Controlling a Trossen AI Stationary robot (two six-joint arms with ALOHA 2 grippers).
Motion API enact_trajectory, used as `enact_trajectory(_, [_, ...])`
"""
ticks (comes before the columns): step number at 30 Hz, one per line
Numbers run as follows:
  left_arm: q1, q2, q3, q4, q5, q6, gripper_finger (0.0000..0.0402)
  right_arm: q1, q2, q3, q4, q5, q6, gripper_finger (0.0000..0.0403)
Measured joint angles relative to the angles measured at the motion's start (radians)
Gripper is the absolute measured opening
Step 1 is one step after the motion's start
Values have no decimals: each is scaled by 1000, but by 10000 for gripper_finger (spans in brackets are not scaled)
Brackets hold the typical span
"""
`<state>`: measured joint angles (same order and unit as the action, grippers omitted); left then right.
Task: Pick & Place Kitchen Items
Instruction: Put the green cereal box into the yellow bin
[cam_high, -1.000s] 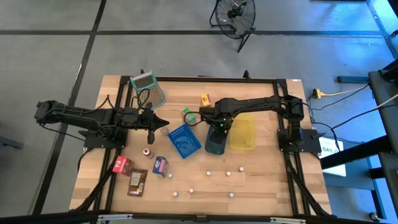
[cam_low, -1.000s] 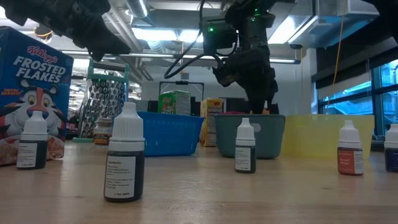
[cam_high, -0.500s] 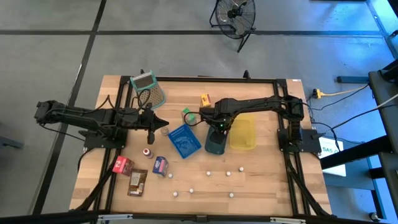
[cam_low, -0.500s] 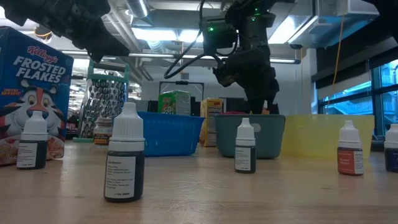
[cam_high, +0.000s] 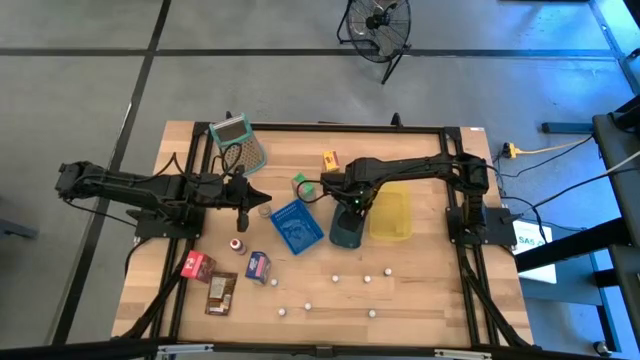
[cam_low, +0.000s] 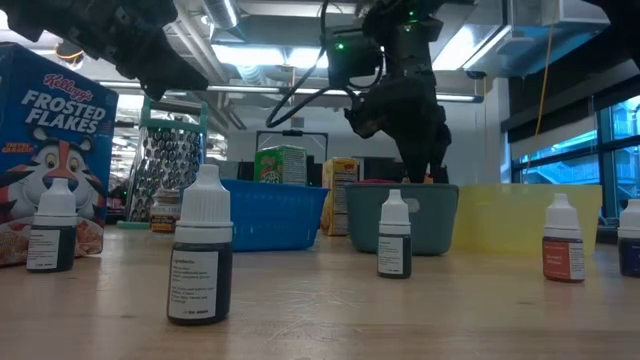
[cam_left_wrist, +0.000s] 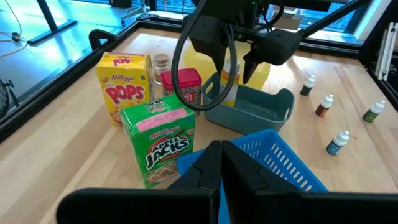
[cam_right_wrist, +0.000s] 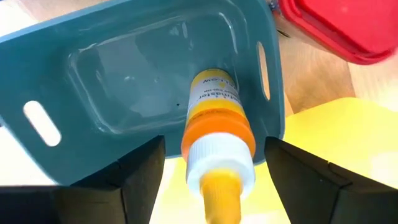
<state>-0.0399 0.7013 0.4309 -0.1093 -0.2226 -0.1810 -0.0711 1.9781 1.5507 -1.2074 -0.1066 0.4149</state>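
Note:
A yellow bottle (cam_right_wrist: 216, 112) with an orange collar stands nozzle-up inside the teal bin (cam_right_wrist: 124, 74), its base on the bin's floor close to one end wall. My right gripper (cam_right_wrist: 214, 163) hangs open straight above it, pointing down. One finger stands on either side of the bottle's top with a gap to each. The left wrist view shows the same bottle (cam_left_wrist: 231, 84) in the bin (cam_left_wrist: 261, 112). My left gripper (cam_left_wrist: 221, 168) is shut and empty. It hovers left of the blue basket (cam_high: 297, 226).
An Apple Jacks box (cam_left_wrist: 163, 140), a Pops box (cam_left_wrist: 124, 87) and a red container (cam_left_wrist: 181, 84) stand beyond the bin. A yellow tray (cam_high: 390, 212) lies on its right. Several dropper bottles (cam_low: 200, 250), a Frosted Flakes box (cam_low: 50, 150) and packets (cam_high: 221, 292) fill the near half.

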Motion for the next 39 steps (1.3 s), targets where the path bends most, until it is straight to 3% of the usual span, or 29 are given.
enact_trajectory(19, [0, 0, 0, 0, 0, 0, 4, 29, 0, 221, -181, 67, 8, 277])
enact_trajectory(35, [0, 0, 0, -9, 0, -19, 4, 13, 0, 229, -177, 80, 23, 277])
enact_trajectory(39, [0, 0, 0, -29, 50, -18, 4, 15, 0, 229, -177, 78, 23, 277])
